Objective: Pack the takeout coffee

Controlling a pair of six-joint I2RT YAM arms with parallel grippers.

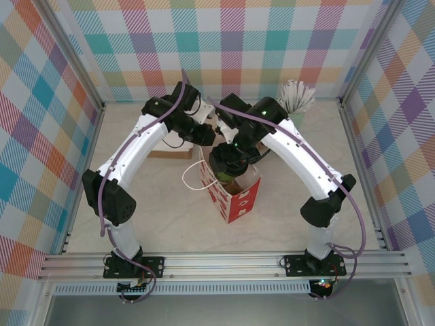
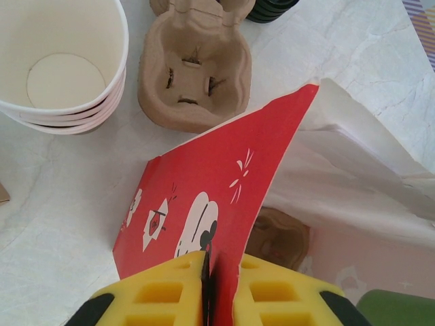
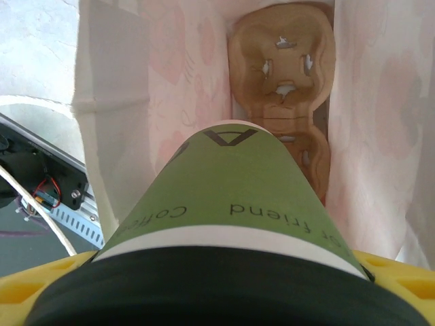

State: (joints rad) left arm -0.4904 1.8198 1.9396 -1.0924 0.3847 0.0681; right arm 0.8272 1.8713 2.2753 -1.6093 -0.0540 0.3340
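Green paper cup (image 3: 231, 197) with black plastic lid (image 3: 204, 288) = the takeout coffee. It hangs upright in the mouth of the red paper bag (image 1: 238, 200), base pointing down at the pulp carrier (image 3: 282, 75) lying on the bag floor. It looks not yet seated in a cup well.

Right gripper (image 1: 230, 166): jaws wide, clamped on the cup's upper wall just under the lid. Left gripper (image 2: 209, 285): yellow pads pressed together on the bag's red side wall at the rim, holding the mouth apart.

Handling, judged: light thin paper cup, wall dents if squeezed. The lid is probably only pressed on, so tilting risks a spill if the cup is full. Best hold is high on the wall, where the rolled rim stiffens it, as now. The bag is soft and floppy and needs that second hand.

Right wrist view gives the bag interior: cream inner walls, carrier wells, cup base alignment. Left wrist view gives the outer printed bag face, a second carrier (image 2: 194, 75) on the table (image 1: 170, 224), stacked cups (image 2: 61, 68) and black lids (image 2: 272, 8). Top view adds both arms meeting over the bag, its white handle (image 1: 194, 178) and a pale cup of white sticks (image 1: 296, 98) behind.
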